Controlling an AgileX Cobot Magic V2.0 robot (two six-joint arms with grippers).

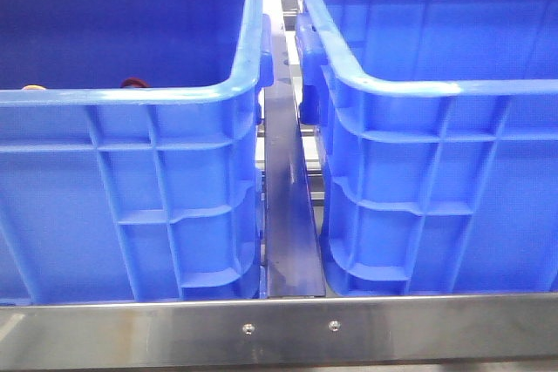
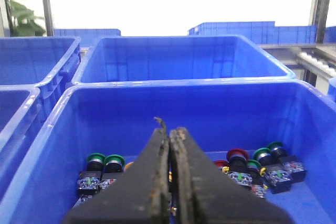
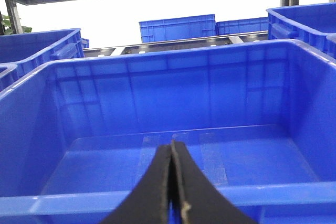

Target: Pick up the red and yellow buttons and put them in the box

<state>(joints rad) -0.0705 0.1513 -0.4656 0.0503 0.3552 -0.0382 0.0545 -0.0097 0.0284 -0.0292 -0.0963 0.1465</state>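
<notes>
Two blue crates stand side by side. Over the near rim of the left crate (image 1: pixel 131 98) peek a dark red button cap (image 1: pixel 133 83) and a yellow button cap (image 1: pixel 33 87). In the left wrist view a red button (image 2: pixel 237 155) stands among several buttons on that crate's floor, and a sliver of the yellow button (image 2: pixel 129 165) shows beside a finger. My left gripper (image 2: pixel 169 130) hangs shut and empty above them. The box (image 1: pixel 418 84) on the right is empty. My right gripper (image 3: pixel 172 144) is shut, holding nothing, over the box's near rim (image 3: pixel 63 203). Neither gripper shows in the front view.
Green-capped buttons (image 2: pixel 105 160) and black switch blocks (image 2: pixel 278 174) lie in the left crate with the red ones. A dark strip (image 1: pixel 288 215) runs between the crates, and a steel rail (image 1: pixel 279 328) crosses the front. More blue crates (image 2: pixel 178 56) stand behind.
</notes>
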